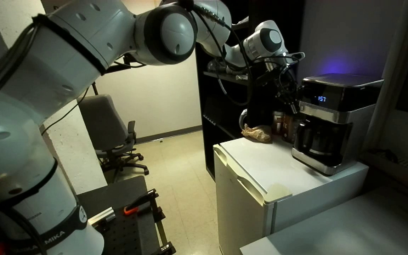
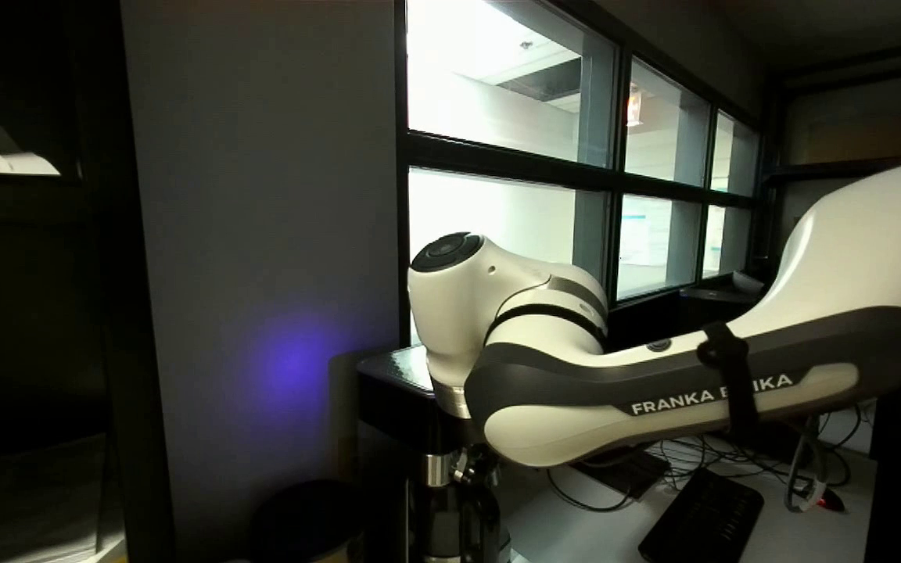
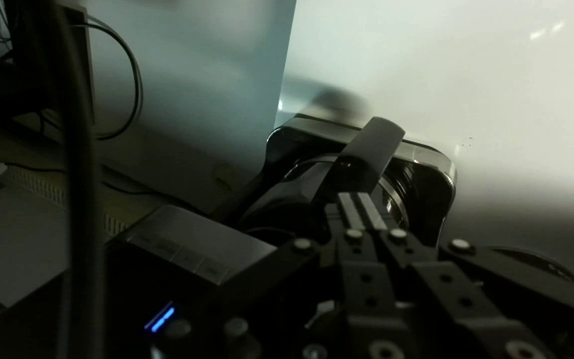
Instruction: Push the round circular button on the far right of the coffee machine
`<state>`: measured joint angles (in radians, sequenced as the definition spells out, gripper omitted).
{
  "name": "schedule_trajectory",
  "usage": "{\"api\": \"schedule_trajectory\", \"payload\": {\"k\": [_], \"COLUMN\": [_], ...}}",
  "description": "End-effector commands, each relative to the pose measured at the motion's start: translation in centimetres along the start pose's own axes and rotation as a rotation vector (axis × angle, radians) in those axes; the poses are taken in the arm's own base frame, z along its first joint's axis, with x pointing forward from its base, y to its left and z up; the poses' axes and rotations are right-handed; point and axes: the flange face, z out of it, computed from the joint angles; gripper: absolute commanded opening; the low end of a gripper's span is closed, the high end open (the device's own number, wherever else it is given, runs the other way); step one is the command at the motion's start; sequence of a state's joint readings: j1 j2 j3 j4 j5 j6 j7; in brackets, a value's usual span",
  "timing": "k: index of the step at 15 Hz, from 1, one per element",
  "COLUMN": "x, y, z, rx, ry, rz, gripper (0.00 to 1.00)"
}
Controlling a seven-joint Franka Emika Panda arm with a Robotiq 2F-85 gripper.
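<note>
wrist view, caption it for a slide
Closed gripper near the coffee machine, blue display lit, carafe handle jutting forward.

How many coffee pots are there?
1: the dark carafe, sitting low in the coffee machine, beneath the glowing blue display. I see no others, but some might be hidden.

Blue digits (image 1: 321, 98) on the glossy black front panel (image 1: 342, 99) of the boxy silver-and-black coffee machine (image 1: 360, 132): look like 157, colon unclear. Wrist view: only blue lit strokes (image 3: 162, 319), not legible. Dark grey side stripe (image 2: 568, 377) of the white robot arm (image 2: 544, 434) says FRANKA E_IKA in white, black strap (image 2: 734, 383) across the second word. Black band (image 1: 66, 226) near its base: MIKA in white, start of the text too dim. Small red-lit sign (image 2: 635, 108) seen through the window (image 2: 611, 178): unreadable.
</note>
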<state>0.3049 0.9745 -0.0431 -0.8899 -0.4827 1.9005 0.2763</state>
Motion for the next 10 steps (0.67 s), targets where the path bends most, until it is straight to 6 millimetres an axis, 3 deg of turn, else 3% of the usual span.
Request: {"api": "schedule_trajectory", "payload": {"k": [1, 10], "x": [0.93, 1.8], "y": [-0.35, -1.32], "z": [0.06, 0.41], "rx": [0.012, 0.003], "ry": [0.028, 0.109], "rz": [-0.014, -0.008], "gripper": [0.0, 0.0]}}
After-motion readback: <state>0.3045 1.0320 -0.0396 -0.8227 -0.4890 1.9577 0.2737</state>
